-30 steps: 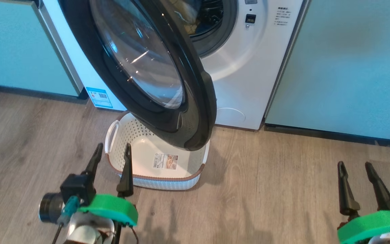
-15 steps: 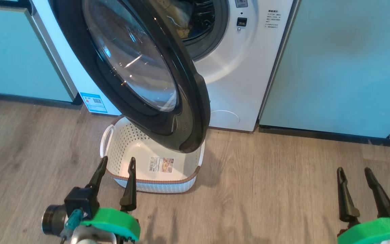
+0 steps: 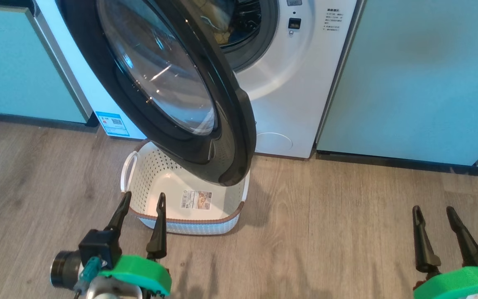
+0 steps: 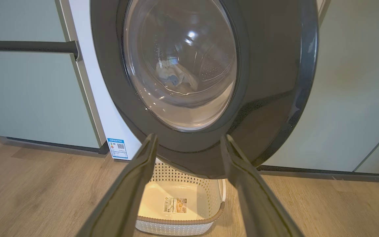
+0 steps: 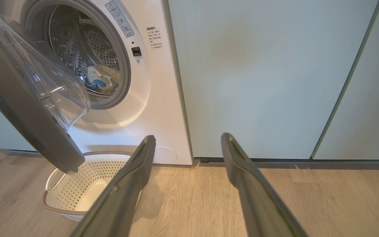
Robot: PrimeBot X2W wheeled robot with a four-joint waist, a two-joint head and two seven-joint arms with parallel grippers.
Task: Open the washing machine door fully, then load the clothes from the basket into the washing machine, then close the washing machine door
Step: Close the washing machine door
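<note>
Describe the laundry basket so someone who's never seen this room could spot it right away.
Find the white washing machine between the pale green cabinets. On the wood floor before it, under the open door, sits the basket. It alone is cream, perforated, brown-rimmed, with a label inside.

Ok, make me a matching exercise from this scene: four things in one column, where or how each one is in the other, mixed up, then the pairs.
1. washing machine door
2. basket
3. clothes
4. right gripper

A. inside the drum
B. jaws apart, holding nothing
C. on the floor, below the door
D. standing open

Pairs: 1-D, 2-C, 3-A, 4-B
</note>
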